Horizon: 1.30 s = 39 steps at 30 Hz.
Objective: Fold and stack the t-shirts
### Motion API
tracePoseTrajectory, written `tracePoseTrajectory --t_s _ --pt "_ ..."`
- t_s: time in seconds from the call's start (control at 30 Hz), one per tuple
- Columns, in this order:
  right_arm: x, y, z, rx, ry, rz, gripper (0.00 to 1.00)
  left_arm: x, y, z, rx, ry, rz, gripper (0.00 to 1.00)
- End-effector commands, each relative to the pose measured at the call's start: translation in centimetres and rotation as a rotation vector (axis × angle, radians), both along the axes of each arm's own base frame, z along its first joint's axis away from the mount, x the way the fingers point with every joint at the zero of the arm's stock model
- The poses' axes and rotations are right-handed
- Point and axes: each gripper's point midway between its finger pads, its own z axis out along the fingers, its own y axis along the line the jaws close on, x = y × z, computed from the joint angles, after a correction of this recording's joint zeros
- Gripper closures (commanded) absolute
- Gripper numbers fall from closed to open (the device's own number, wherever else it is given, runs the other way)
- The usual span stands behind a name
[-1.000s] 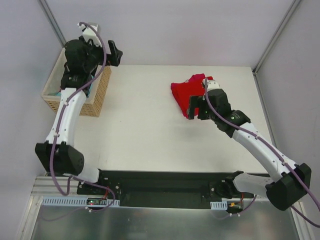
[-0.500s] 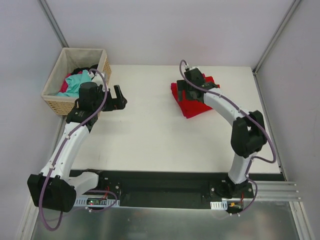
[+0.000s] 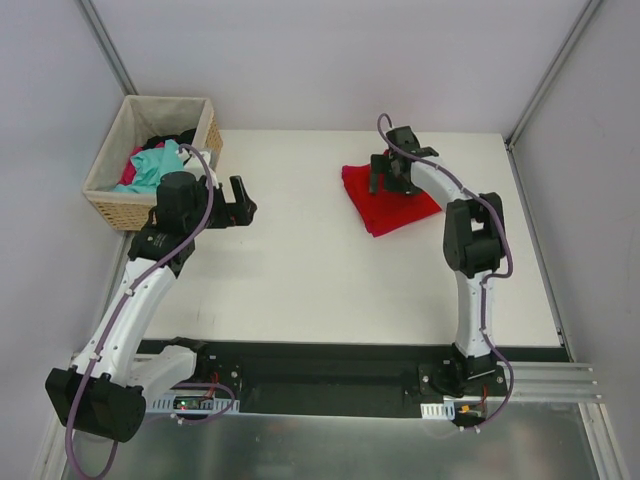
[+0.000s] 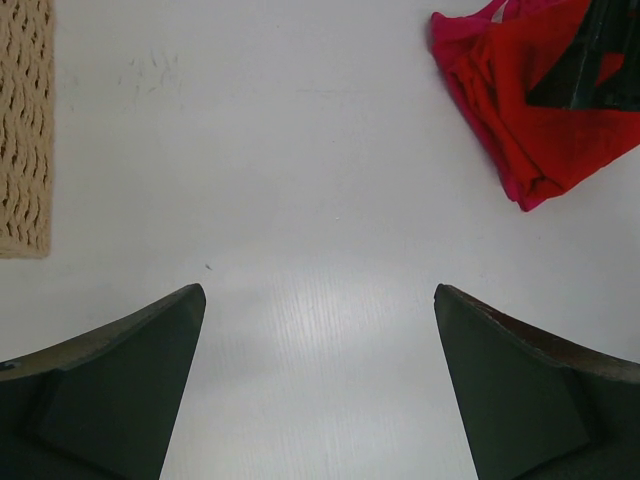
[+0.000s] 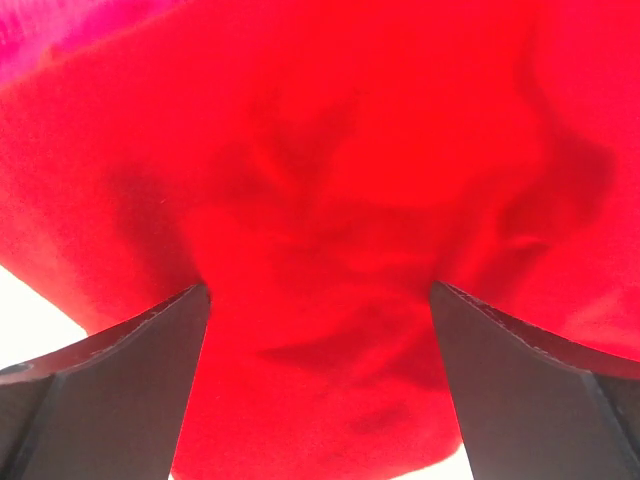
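At table's far right, right gripper point(image 3: 390, 178) is hanging spread wide, empty, over the red t-shirt point(image 3: 385, 212), perhaps touching it. Left gripper point(image 3: 230, 200), also gaping empty, is hanging well apart.

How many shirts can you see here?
5, by colour: a red shirt on the table, a magenta shirt peeking out beneath it, and a teal shirt, a pink shirt and a black shirt bunched in the basket. More may be buried.
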Motion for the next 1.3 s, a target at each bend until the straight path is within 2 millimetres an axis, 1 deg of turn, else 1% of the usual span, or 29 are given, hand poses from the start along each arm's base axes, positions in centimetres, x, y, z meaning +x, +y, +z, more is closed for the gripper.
tracePoseTrajectory --t_s 0.0,0.03,0.07,0.1,0.13,0.2,0.23,0.27,0.3,0.33,0.37,0.4,0.5,0.53,0.57,0.6,0.63,0.7,0.73,0.77,0.8,0.83,0.87,0.93,0.97,1.0,1.2,1.23,1.27 --pt "-1.0 1.4 -0.5 0.044 0.066 -0.006 0.03 0.2 0.2 0.7 -0.004 -0.009 0.021 0.01" --pt "-1.2 1.4 -0.8 0.046 0.077 -0.010 0.03 0.2 0.1 0.9 -0.010 -0.012 0.022 0.01" --pt "-0.9 1.2 -0.8 0.051 0.080 -0.022 0.03 0.3 0.1 0.9 -0.013 -0.012 0.023 0.01" --pt "-1.3 0.9 -1.1 0.047 0.108 -0.033 0.03 0.3 0.1 0.9 -0.013 -0.011 0.027 0.01" --pt "-1.3 0.7 -2.1 0.044 0.133 -0.045 0.04 0.2 0.2 0.9 -0.014 -0.012 0.027 0.01" --pt "-1.1 -0.2 -2.1 0.044 0.156 -0.078 0.04 0.1 0.1 0.8 -0.017 -0.008 0.027 0.01" --pt "-1.1 -0.3 -2.8 0.056 0.179 -0.098 0.03 -0.1 0.1 0.8 -0.018 -0.009 0.026 0.01" --pt "-1.1 -1.2 -3.1 0.060 0.204 -0.126 0.03 -0.1 0.2 0.9 -0.018 -0.012 0.027 0.01" --pt "-0.6 -1.4 -2.7 0.075 0.198 -0.141 0.03 -0.1 0.2 0.8 -0.014 -0.012 0.029 0.01" --pt "-0.5 -1.6 -3.3 0.092 0.219 -0.154 0.03 -0.2 0.3 1.0 -0.013 -0.017 0.031 0.01" --pt "-0.4 -2.2 -3.4 0.107 0.229 -0.179 0.04 -0.2 0.3 1.2 -0.014 -0.021 0.033 0.01" --pt "0.2 -2.4 -3.0 0.122 0.220 -0.192 0.04 -0.2 0.3 1.4 -0.014 -0.025 0.031 0.01" --pt "0.9 -3.9 -3.5 0.149 0.231 -0.254 0.03 -0.3 0.3 2.1 -0.012 -0.038 0.027 0.01" --pt "1.5 -4.2 -3.2 0.157 0.216 -0.270 0.03 -0.3 0.3 2.2 -0.009 -0.041 0.024 0.01" --pt "1.7 -4.6 -3.5 0.195 0.232 -0.281 0.03 -0.3 0.4 2.4 -0.007 -0.043 0.024 0.01" --pt "2.1 -4.9 -3.5 0.213 0.230 -0.302 0.04 -0.4 0.4 2.4 -0.003 -0.041 0.024 0.01" --pt "2.7 -5.5 -3.0 0.236 0.217 -0.316 0.03 -0.4 0.5 2.6 0.003 -0.046 0.026 0.01" --pt "3.3 -6.2 -3.2 0.247 0.214 -0.339 0.04 -0.4 0.7 2.7 0.013 -0.048 0.032 0.01" --pt "3.7 -7.2 -3.2 0.253 0.208 -0.356 0.03 -0.4 0.8 2.7 0.021 -0.045 0.029 0.01" --pt "4.3 -7.8 -2.8 0.259 0.191 -0.367 0.03 -0.4 0.9 2.8 0.024 -0.048 0.033 0.01" --pt "4.6 -8.4 -3.1 0.266 0.190 -0.387 0.04 -0.5 0.9 2.9 0.028 -0.049 0.034 0.01" --pt "5.0 -9.5 -3.0 0.282 0.179 -0.408 0.03 -0.5 1.0 2.8 0.031 -0.046 0.035 0.01" --pt "5.5 -10.1 -2.9 0.298 0.162 -0.424 0.03 -0.5 0.9 3.0 0.029 -0.049 0.032 0.01" --pt "6.2 -10.6 -3.2 0.327 0.154 -0.443 0.03 -0.5 0.9 3.2 0.027 -0.051 0.033 0.01" --pt "6.8 -11.9 -2.9 0.341 0.134 -0.467 0.03 -0.4 0.9 3.2 0.026 -0.051 0.031 0.01" --pt "7.1 -12.3 -3.3 0.348 0.135 -0.477 0.03 -0.4 0.9 3.2 0.026 -0.050 0.030 0.01" --pt "9.3 -15.1 -3.3 0.381 0.054 -0.546 0.03 -0.2 0.6 3.4 0.023 -0.046 0.020 0.01" --pt "9.9 -16.0 -3.4 0.380 0.034 -0.565 0.03 -0.3 0.6 3.4 0.025 -0.047 0.017 0.01" --pt "10.2 -16.2 -3.4 0.390 0.028 -0.576 0.03 -0.3 0.6 3.3 0.026 -0.048 0.016 0.01"
